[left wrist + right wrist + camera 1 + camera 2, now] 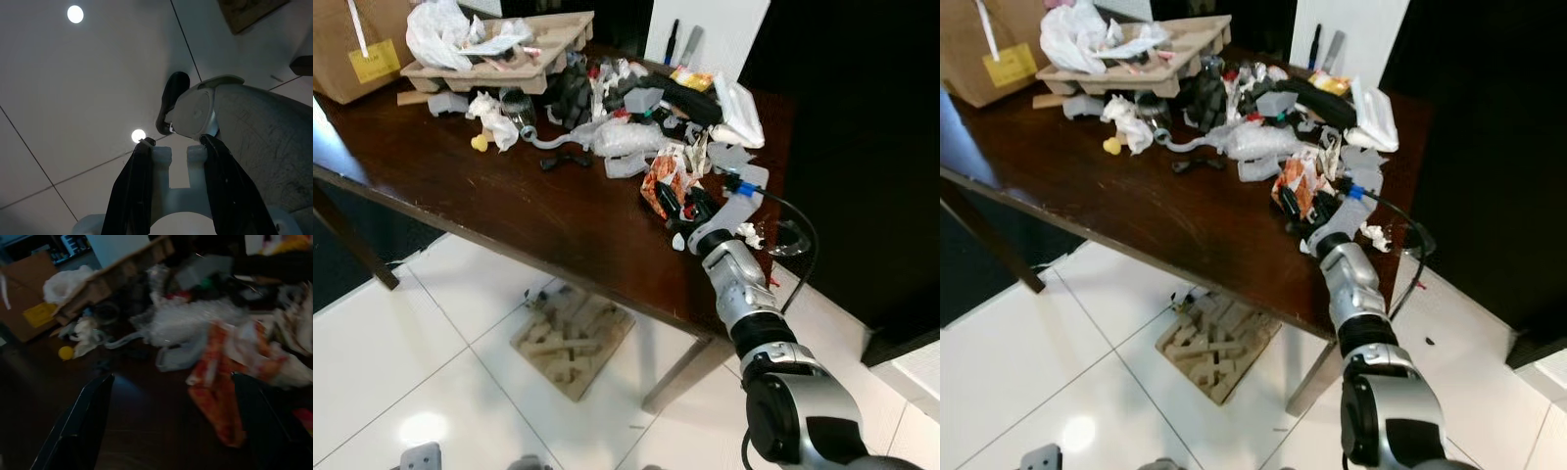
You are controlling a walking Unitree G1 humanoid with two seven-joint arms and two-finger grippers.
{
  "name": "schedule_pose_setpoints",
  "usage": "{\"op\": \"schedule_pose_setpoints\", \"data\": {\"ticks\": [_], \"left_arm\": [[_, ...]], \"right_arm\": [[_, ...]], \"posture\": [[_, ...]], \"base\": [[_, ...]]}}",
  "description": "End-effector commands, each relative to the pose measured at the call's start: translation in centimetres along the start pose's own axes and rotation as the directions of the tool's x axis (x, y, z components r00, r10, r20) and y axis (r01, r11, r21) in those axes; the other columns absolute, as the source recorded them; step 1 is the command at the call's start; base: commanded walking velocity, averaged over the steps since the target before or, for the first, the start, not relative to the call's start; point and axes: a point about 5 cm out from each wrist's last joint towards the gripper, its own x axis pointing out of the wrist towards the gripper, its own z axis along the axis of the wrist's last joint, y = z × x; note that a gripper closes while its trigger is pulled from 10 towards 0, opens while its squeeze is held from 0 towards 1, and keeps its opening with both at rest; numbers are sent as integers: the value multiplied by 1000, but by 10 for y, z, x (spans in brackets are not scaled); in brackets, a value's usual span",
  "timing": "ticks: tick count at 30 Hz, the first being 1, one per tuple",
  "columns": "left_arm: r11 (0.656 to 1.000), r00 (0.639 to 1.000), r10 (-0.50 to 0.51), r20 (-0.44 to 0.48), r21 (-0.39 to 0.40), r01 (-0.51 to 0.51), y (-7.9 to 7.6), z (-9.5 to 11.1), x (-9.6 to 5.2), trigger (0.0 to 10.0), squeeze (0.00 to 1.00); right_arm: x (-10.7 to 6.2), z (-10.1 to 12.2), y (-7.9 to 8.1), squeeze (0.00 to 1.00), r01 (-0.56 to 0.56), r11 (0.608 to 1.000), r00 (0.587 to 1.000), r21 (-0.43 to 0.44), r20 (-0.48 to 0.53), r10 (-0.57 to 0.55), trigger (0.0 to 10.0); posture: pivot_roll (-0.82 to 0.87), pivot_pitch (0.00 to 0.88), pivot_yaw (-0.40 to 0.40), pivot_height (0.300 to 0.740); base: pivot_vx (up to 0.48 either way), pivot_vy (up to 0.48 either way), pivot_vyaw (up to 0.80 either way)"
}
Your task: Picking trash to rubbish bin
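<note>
Orange wrapper (215, 396) lies between the open right hand's (171, 426) fingers.

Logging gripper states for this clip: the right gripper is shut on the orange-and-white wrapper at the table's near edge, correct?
Not quite. The right gripper is open, its two black fingers spread wide apart, as the right wrist view shows. The orange-and-white wrapper lies on the table between and ahead of them, not yet gripped.

We note our right arm (744, 294): silver segmented casing, black elbow joint, black cable with blue connector (740, 186); left gripper (173, 161) has black fingers on a white mount.
</note>
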Motion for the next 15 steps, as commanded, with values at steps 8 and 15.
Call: {"op": "schedule_pose_setpoints", "data": {"ticks": [8, 15], "left_arm": [[1000, 998, -25, -50, 5, 25, -5, -16, -2, 10000, 0], [1000, 998, -27, -51, 2, 28, -6, -18, -3, 10000, 0]], "right_arm": [[11, -1, 17, 0, -14, 993, 999, -114, -35, 10, 10000], [13, 2, 15, 0, 8, 992, 999, -125, -32, -13, 10000]], "posture": [[238, 164, -90, 740], [239, 166, -95, 740]], "base": [[295, 0, 0], [325, 0, 0]]}}
